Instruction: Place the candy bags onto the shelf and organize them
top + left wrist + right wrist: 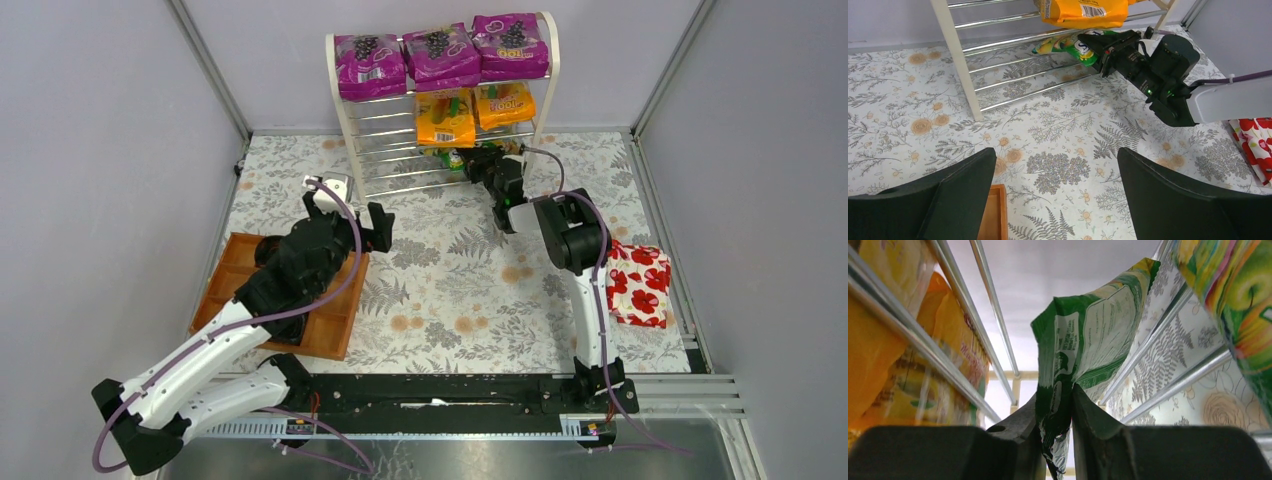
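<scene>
The white shelf (342,120) stands at the back of the table. Three purple candy bags (441,55) lie on its top tier and two orange bags (445,117) on the second. My right gripper (482,160) reaches into the third tier and is shut on a green-yellow bag (1088,320), pinching its edge between the chrome rods (923,350). A second green-yellow bag (1053,44) lies on that tier beside it. My left gripper (350,208) is open and empty above the floral cloth (1055,157), in front of the shelf's left post (955,55).
A brown wooden tray (325,325) lies under the left arm. A white bag with red flowers (638,283) lies at the right by the right arm. Grey walls enclose the table.
</scene>
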### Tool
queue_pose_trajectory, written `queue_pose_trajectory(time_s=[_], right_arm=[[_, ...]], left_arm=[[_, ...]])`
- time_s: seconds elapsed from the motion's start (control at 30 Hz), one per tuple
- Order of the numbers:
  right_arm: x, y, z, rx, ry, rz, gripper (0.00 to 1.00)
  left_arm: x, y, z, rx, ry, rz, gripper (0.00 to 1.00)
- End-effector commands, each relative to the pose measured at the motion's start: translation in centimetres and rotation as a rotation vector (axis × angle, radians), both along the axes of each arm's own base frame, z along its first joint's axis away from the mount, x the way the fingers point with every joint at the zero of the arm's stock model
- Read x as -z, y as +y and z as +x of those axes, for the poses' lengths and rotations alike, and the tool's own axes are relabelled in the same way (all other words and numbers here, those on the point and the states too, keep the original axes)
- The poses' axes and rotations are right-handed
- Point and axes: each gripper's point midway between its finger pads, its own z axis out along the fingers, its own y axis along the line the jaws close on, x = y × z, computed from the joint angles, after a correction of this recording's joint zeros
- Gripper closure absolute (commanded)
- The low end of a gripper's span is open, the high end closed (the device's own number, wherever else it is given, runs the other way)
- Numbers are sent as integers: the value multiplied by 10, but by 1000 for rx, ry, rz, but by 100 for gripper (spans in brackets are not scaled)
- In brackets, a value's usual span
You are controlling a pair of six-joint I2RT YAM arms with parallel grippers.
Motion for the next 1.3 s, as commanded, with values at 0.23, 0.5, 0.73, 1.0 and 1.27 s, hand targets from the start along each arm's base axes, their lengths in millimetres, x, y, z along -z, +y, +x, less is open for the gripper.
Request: queue_pose_trajectory(time_s=[0.23, 0.5, 0.73, 1.0, 1.27], right_arm=[[-20, -12, 31, 141, -60, -28, 86], [4, -21, 28, 200, -1, -55, 86], [19, -15, 20, 205, 52, -76, 87], [31, -7, 10, 246, 124, -133, 85], [30, 8, 8, 248, 157, -134, 77]], left_arm=[[1, -5, 7, -12, -15, 13, 4], [0, -8, 6, 1, -14, 5, 4], [1, -8, 6, 4, -11, 7, 4], [2, -10, 6, 9, -7, 8, 4], [3, -11, 6, 15, -3, 9, 3]])
